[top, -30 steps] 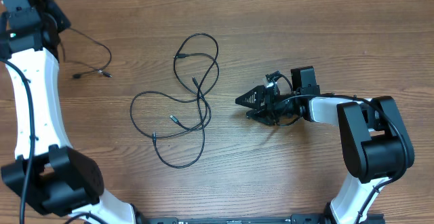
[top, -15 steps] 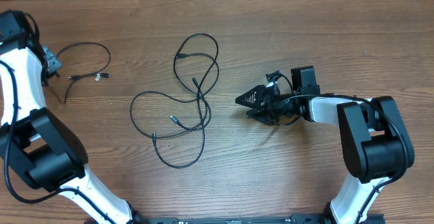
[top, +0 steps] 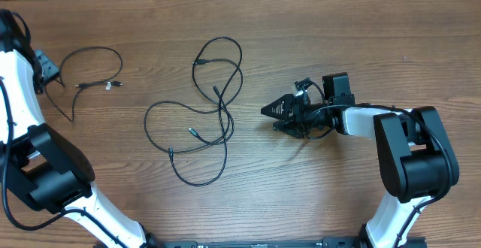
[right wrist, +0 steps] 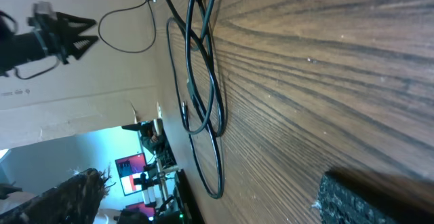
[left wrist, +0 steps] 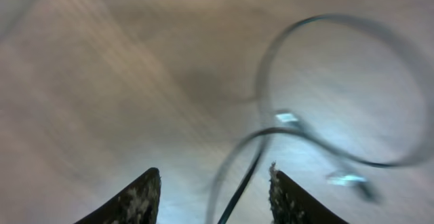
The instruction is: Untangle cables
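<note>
**Position of work.** The knot of cables (top: 222, 111) lies at the middle of the desk (top: 353, 30). It is made of several thin black loops crossing one another. Its long axis runs from the far edge toward the near edge. One single cable (left wrist: 346, 18) lies well apart from the knot, near the far-left corner. It forms an open loop, with silver-tipped plug ends (left wrist: 286, 117) on its near side.

**Left claw** (top: 43, 66). It is at the left edge of the desk, just beside the single cable. The wrist view shows the jaws parted, with a strand of that cable running through the gap. The view is blurred, so it cannot be told whether either finger touches the strand. The jaws are not closed on it.

**Right claw** (top: 274, 115). It sits low over the desk, to the right of the knot and near it, pointing toward the left edge. The jaws are spread wide, with nothing between them.

**Governing relation.** The knot lies directly ahead of the right claw and broadside to it: the claw points left, while the loops run far to near. The right arm is clearly the nearer one, and the left claw is well apart from the knot. In my judgement the next pick falls to the left arm, closing on the single cable.

**Caution.** The strands overlap, so one closure may catch two.
</note>
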You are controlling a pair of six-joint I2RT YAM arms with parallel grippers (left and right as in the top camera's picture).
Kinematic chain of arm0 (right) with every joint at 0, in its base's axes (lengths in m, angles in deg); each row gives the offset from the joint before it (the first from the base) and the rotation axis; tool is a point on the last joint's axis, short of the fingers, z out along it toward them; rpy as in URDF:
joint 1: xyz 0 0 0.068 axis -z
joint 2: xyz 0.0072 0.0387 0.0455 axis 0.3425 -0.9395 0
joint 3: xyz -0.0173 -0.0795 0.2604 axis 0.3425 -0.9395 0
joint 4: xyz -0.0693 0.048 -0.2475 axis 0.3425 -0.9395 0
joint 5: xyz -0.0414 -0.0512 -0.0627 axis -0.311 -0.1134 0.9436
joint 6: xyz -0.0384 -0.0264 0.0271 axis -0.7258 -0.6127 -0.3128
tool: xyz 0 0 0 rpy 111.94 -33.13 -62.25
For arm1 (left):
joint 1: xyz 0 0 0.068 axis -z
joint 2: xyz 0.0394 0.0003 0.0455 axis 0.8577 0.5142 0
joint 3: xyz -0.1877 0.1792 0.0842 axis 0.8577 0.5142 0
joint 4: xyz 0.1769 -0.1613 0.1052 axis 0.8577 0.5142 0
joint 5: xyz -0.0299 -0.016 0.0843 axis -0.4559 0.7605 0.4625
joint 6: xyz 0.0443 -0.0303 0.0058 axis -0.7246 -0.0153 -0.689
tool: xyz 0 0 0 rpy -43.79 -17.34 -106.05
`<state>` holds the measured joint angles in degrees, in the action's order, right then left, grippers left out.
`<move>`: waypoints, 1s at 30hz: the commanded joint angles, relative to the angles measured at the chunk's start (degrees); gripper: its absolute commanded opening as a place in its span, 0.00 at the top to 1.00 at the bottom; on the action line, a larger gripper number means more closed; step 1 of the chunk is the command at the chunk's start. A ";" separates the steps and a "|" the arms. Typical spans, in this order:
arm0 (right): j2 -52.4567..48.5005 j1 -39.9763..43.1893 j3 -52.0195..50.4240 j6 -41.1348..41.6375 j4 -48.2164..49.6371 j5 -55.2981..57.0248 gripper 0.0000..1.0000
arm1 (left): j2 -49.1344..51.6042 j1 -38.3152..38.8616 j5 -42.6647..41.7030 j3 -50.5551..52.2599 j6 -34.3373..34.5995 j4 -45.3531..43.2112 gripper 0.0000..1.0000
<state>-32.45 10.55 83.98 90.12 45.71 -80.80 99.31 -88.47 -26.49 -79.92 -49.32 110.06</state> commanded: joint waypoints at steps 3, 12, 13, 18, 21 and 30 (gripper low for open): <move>-0.57 0.11 -0.48 -0.15 -0.44 7.72 0.00 | -0.55 -0.15 -22.82 -6.84 0.17 1.33 0.52; -0.57 0.11 -0.48 -0.17 -0.42 7.72 0.00 | -0.15 -0.17 -12.37 -6.86 0.31 5.25 0.96; -0.57 0.11 -0.48 -0.17 -0.39 7.72 0.00 | -0.02 -0.17 -12.72 -6.69 0.35 5.35 0.96; -0.57 0.11 -0.48 -0.15 -0.20 7.69 0.00 | -0.02 -0.13 -15.15 -3.04 0.37 2.40 0.92; -0.57 0.11 -0.48 -0.15 -0.22 7.69 0.00 | -0.02 0.24 -15.26 0.46 0.42 -1.31 0.82; -0.57 0.11 -0.48 -0.15 -0.22 7.69 0.00 | 0.85 3.63 -20.94 12.11 3.80 -12.61 0.27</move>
<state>-32.36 10.55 83.98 90.17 45.96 -80.41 99.42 -86.89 -46.03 -71.75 -48.91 100.64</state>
